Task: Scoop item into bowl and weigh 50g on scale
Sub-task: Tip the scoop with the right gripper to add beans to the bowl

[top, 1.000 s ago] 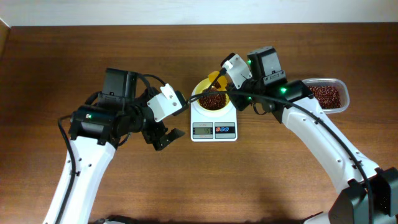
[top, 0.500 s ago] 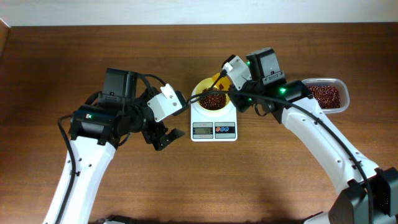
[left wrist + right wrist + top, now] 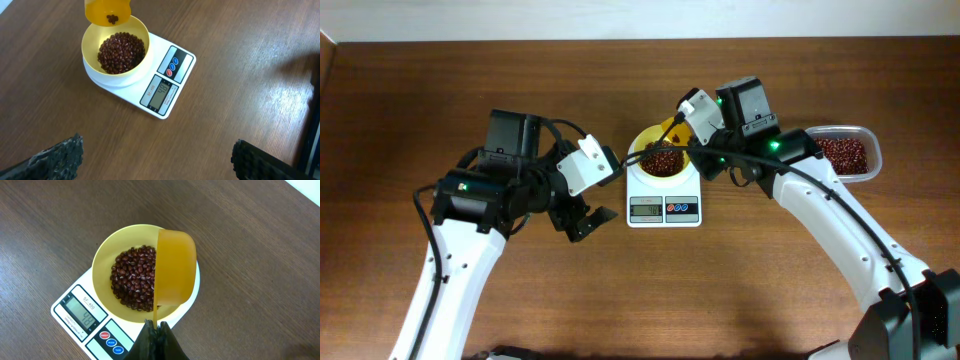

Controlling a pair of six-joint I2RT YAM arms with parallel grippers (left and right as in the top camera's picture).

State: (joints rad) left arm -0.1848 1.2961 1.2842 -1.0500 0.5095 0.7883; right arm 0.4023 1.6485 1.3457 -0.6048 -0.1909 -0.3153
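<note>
The right gripper (image 3: 156, 330), clamped on the scoop (image 3: 174, 265) handle, holds it directly over the beans (image 3: 131, 280) in the bowl (image 3: 106, 250) on the scale (image 3: 70, 325); the left gripper (image 3: 159, 159) hangs spread, empty, farther off.

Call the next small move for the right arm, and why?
Probably tip the scoop a touch more: the right end effector holds it over the bowl on the scale, a few beans sit at its lip, and the display seems just short of target.
</note>
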